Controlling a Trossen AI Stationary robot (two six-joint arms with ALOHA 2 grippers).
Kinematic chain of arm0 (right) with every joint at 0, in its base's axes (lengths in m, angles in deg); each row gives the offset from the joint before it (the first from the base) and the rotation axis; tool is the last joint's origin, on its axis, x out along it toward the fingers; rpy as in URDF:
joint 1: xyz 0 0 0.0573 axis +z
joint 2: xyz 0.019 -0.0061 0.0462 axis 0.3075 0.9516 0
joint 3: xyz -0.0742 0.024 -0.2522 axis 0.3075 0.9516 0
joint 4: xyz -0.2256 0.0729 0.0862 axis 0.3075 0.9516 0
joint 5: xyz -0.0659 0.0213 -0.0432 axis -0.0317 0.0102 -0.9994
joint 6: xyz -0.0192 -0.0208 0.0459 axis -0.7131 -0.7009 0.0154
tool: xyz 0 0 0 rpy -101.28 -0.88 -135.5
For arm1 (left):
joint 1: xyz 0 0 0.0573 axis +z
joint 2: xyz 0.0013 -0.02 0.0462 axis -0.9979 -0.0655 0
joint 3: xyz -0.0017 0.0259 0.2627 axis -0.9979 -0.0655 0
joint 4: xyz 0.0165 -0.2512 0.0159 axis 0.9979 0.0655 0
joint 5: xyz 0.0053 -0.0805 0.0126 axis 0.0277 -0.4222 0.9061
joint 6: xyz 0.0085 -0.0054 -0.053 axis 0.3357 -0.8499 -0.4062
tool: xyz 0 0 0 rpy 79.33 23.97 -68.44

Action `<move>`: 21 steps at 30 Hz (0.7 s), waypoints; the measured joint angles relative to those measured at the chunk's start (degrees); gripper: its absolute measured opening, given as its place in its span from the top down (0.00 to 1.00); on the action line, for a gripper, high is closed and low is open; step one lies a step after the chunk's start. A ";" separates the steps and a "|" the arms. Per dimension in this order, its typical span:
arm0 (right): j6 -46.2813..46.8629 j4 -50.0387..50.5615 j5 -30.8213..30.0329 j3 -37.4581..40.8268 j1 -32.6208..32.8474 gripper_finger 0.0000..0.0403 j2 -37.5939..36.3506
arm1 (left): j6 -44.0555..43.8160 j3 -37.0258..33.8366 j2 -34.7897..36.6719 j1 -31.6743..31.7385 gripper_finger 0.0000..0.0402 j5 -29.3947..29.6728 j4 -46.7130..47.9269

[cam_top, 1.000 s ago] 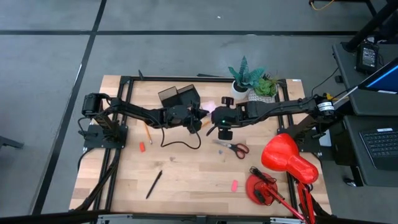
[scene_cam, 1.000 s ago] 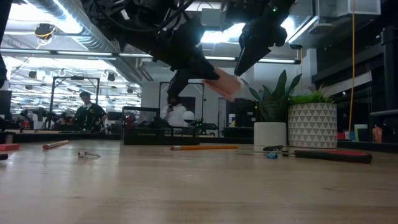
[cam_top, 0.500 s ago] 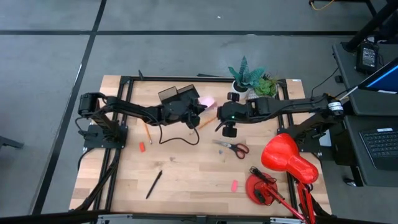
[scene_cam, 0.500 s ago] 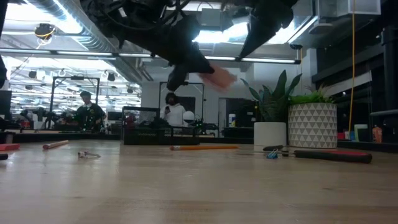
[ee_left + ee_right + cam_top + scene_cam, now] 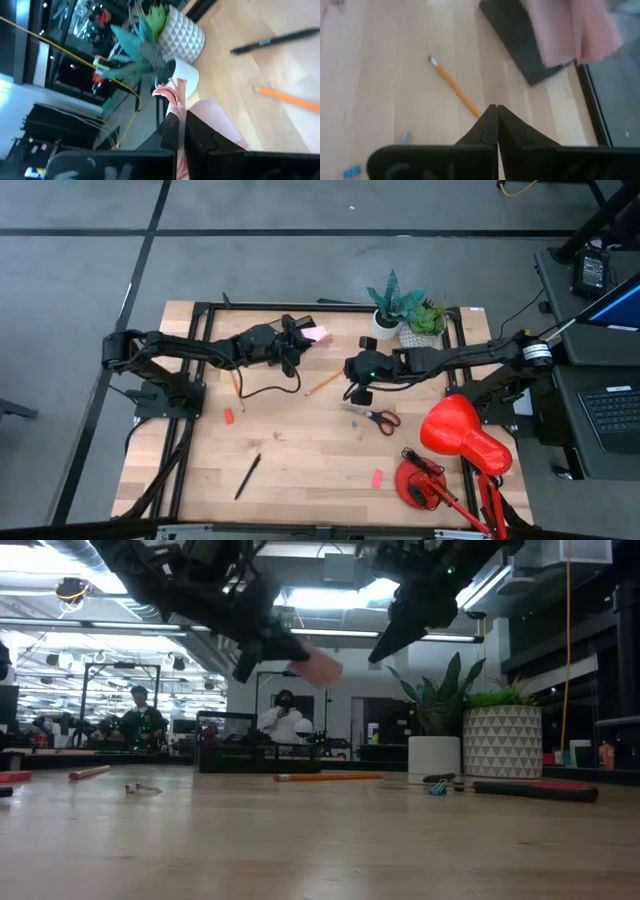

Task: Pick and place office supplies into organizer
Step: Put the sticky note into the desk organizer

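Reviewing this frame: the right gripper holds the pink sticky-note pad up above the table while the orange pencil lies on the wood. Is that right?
Not quite. The left gripper holds the pink sticky-note pad, as the left wrist view shows; the right gripper is shut on nothing. The rest stands: the pad is up above the table and the orange pencil lies on the wood.

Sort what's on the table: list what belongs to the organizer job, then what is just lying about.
Job:
pink sticky-note pad, clamped in the left gripper
organizer
orange pencil
red-handled scissors
black pen
pink-red erasers

Lying about:
red desk lamp
potted plants
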 joint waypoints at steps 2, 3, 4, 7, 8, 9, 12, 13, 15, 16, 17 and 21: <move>-0.50 -2.53 0.09 1.28 -0.06 0.99 0.00 | -0.08 -0.43 -0.78 1.36 0.99 -0.03 0.08; -0.54 -4.23 0.11 1.90 -0.06 0.99 0.00 | -0.50 -0.49 -1.15 2.11 0.99 -0.04 0.35; -0.64 -6.50 0.13 2.60 -0.04 0.99 0.00 | -0.91 -0.50 -1.62 2.91 0.99 -0.09 0.20; -0.97 -12.63 0.90 5.28 -0.05 0.99 -0.01 | -0.93 -0.48 -2.88 5.01 0.99 -1.24 -0.07; -1.04 -14.47 1.89 6.19 -0.14 0.99 0.00 | -0.91 -0.48 -3.30 5.61 0.99 -1.72 -0.11; -1.07 -16.70 2.81 7.11 -0.21 1.00 -0.02 | -0.93 -0.48 -3.64 6.14 0.99 -2.11 -0.15; -1.22 -23.30 4.84 10.39 -0.37 1.00 -0.01 | -0.93 -0.48 -4.36 7.87 0.99 -2.78 -0.61; -1.18 -25.18 5.10 11.50 -0.46 1.00 0.00 | -0.96 -0.48 -4.53 8.43 0.99 -2.75 -0.91; -1.30 -28.91 5.13 13.42 -0.78 1.00 0.00 | -1.25 -0.48 -4.77 9.42 0.99 -3.24 -1.16; -1.81 -30.28 5.17 14.22 -0.96 1.00 0.00 | -1.70 -0.48 -4.82 9.92 0.99 -4.03 -1.16; -2.04 -31.67 5.50 15.11 -1.15 1.00 0.00 | -2.31 -0.48 -4.82 10.38 0.99 -4.75 -1.14; -2.14 -37.35 5.74 17.89 -1.33 1.00 0.00 | -5.09 -0.48 -4.82 11.83 0.99 -6.09 -0.56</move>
